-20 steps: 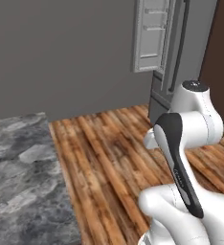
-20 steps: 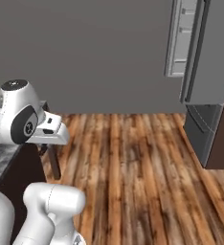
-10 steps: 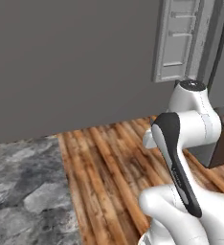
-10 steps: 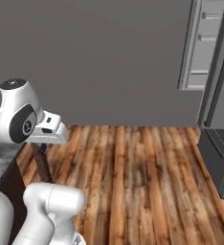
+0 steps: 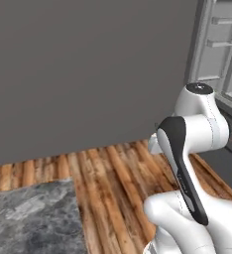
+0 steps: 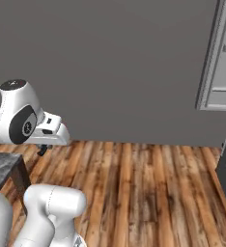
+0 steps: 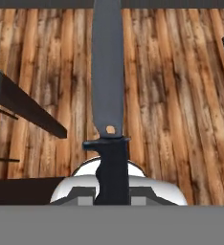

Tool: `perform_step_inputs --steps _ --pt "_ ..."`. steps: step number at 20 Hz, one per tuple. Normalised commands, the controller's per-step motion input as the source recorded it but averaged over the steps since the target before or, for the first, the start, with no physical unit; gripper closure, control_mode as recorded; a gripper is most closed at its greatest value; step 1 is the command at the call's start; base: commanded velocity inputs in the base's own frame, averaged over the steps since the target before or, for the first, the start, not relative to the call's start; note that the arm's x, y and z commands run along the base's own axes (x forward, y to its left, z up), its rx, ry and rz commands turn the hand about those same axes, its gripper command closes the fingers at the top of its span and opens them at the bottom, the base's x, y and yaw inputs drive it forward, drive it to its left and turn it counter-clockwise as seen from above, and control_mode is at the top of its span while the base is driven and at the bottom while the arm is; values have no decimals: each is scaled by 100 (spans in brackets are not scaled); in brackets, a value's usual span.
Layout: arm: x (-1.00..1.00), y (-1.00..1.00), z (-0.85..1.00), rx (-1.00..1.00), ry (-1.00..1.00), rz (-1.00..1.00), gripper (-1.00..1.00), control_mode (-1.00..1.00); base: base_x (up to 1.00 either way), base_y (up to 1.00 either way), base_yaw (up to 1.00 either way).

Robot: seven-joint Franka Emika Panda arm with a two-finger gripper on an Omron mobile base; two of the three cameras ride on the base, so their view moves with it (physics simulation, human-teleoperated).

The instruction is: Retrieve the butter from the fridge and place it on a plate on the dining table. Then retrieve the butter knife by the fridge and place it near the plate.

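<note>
In the hand view my gripper (image 7: 112,195) is shut on the butter knife (image 7: 108,76). Its black handle sits between the jaws and its grey blade points away over the wood floor. From the right base view the gripper (image 6: 42,150) hangs just past the corner of the dining table (image 6: 1,167). The table's grey marbled top (image 5: 29,221) lies at the lower left of the left base view. The fridge (image 5: 218,49) stands at the right with a door (image 6: 225,62) swung open, showing pale shelves. The butter and the plate are out of view.
A plain dark grey wall (image 5: 88,74) fills the background. Brown wood plank floor (image 6: 144,193) stretches between the table and the fridge. The table's dark brown edge (image 7: 28,106) shows at the left of the hand view.
Both base views have swung, so the fridge has slid toward the right edge and more wall shows: the camera moved. The arm's pose and its grip on the knife are unchanged.
</note>
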Motion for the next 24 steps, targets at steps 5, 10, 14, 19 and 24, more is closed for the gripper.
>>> perform_step_inputs --steps 5,10,14,19,24 --pt "0 0 0 0 0 0 100 100 100 -15 13" --pt "0 0 0 0 0 0 100 100 100 -15 16" --pt "0 0 0 0 0 0 100 100 100 -14 30" --pt "0 0 0 0 0 0 100 100 100 -21 43" --pt "0 0 0 0 0 0 100 100 96 -8 56"
